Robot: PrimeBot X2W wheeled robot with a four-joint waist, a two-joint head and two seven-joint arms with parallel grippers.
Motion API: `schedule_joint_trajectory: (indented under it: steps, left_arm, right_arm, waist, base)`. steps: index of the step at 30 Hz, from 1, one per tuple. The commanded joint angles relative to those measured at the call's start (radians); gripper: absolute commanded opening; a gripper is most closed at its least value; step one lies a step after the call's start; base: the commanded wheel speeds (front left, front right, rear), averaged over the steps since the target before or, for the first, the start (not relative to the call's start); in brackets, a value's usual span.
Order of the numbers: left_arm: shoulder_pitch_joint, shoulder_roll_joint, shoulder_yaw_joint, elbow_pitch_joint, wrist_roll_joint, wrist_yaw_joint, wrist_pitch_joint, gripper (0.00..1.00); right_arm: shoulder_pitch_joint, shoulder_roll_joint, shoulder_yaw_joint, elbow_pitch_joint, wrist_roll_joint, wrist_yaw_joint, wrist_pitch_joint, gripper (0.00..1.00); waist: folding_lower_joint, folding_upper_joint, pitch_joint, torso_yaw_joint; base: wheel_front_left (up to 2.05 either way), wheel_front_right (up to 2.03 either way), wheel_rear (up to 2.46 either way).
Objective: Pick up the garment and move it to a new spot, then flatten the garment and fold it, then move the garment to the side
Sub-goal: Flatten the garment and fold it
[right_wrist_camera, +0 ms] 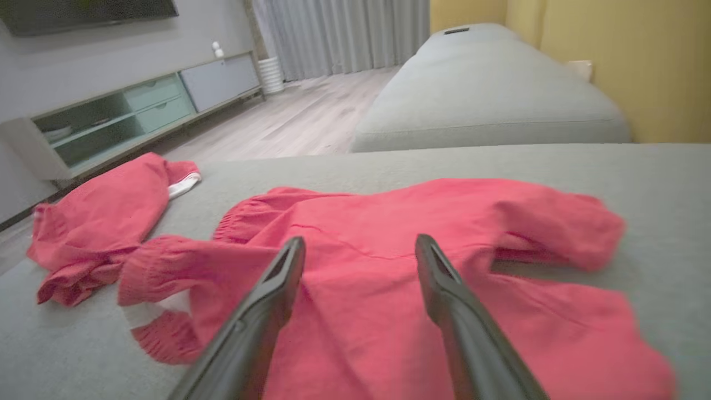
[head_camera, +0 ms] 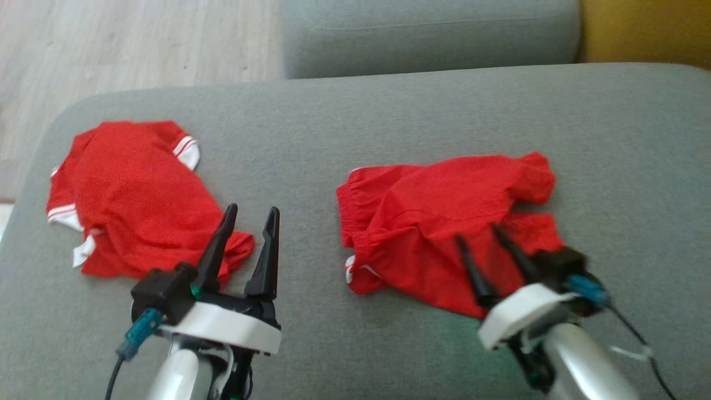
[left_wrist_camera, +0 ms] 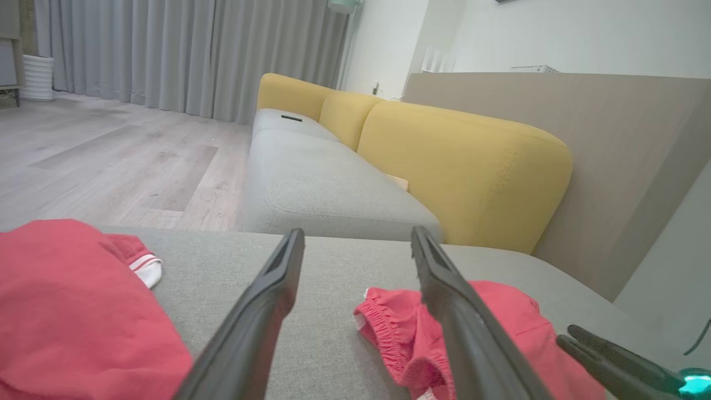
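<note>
**Shorts down on the sofa seat, flattening next**

The red shorts [head_camera: 444,222] lie rumpled on the grey sofa seat [head_camera: 389,111], right of its middle and closer to the near edge than the far one. My right pincer [head_camera: 476,233] hovers over their near hem, released, its fingers spread with nothing between them. My left pincer [head_camera: 251,209] is released too. It hangs near the seat's near edge, between the shorts and a red jersey [head_camera: 133,194] that lies toward the left edge.

I judge the shorts to be the garment in hand: they are laid in their spot, so the flattening step is due.

Their long axis runs roughly left to right across the seat. The gathered waistband points at the left edge and the jersey, and the legs point toward the right edge. The far leg is bunched and curled over, and the near one spreads toward the near right corner.

Next I would need one pincer on the waistband and one on a leg hem. Pinching only the top layer, they would draw apart along that axis until the creases go, keeping clear of the jersey.
</note>
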Motion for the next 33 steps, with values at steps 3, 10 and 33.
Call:
schedule_joint_trajectory:
  steps: [3, 10, 33]
  left_arm:
    - [-0.013, 0.001, 0.04, -0.047, -0.008, 0.009, -0.005, 1.0]
    - [-0.013, 0.001, 0.032, -0.056, -0.002, 0.005, -0.005, 1.0]
    - [-0.067, 0.001, -0.014, -0.045, -0.009, -0.003, -0.005, 1.0]
  right_arm:
    - [0.033, -0.007, -0.086, -0.082, -0.016, -0.001, -0.014, 1.0]
    - [0.116, 0.01, -0.268, -0.209, -0.068, -0.001, -0.03, 1.0]
    - [0.013, 0.014, -0.279, -0.15, 0.015, -0.001, 0.121, 1.0]
  waist:
    - [0.0, -0.0001, -0.016, -0.03]
    - [0.0, -0.0001, -0.009, -0.059]
    - [0.0, -0.0001, 0.111, 0.036]
  base:
    - [0.0, 0.0, 0.0]
    - [0.0, 0.0, 0.0]
    - [0.0, 0.0, 0.0]
